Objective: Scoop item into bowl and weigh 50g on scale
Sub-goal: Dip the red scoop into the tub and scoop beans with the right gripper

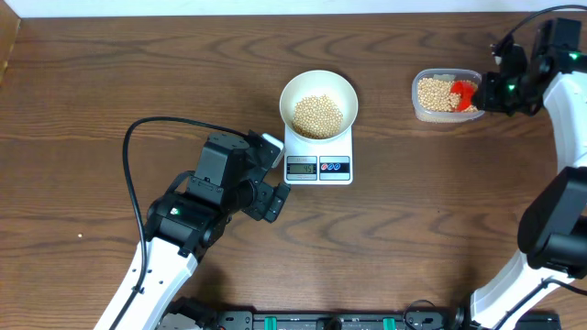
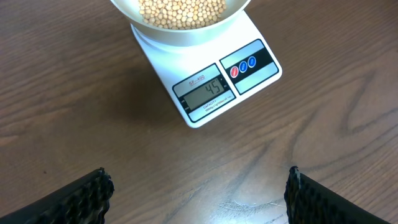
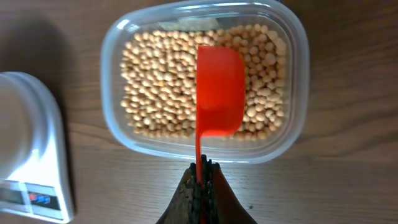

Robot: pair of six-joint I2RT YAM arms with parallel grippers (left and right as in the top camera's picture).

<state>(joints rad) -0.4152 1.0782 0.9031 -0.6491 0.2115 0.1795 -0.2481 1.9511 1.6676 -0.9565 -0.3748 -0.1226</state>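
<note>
In the middle of the dark brown wood-grain table (image 1: 92, 73) we've got the small white rectangular plastic digital scale (image 1: 319, 151). The round, smooth white bowl (image 1: 293, 90) sits squarely on its platform, and there's a heap of small round pale tan beans (image 1: 317, 115) piled in the bottom of it.

From the left wrist view, the grey display (image 2: 208, 93) reads 45, with three round buttons (image 2: 243, 66), one red and two blue, just beside it on a black strip.

The left gripper (image 2: 199, 193) is spread wide with nothing between its jaws. Its ribbed black pads (image 2: 81, 199) sit at the bottom corners of that view, near the front of the scale but not touching it. A black cable (image 1: 138, 165) loops across the wood behind that arm.

Over on the right, well apart from the scale, there's the clear rounded-rectangular plastic tub (image 3: 112, 74), its floor covered with more of the same matte, pea-like beans.

The right gripper (image 3: 204, 180) has its jaws pressed together on the thin handle of a glossy orange-red plastic scoop (image 3: 219, 87). The scoop's rounded cup reaches in over the tub's near rim and lies above the beans. We see no beans inside it, and we can't tell whether it touches the layer below. The scoop covers a strip of beans down the tub's middle.
</note>
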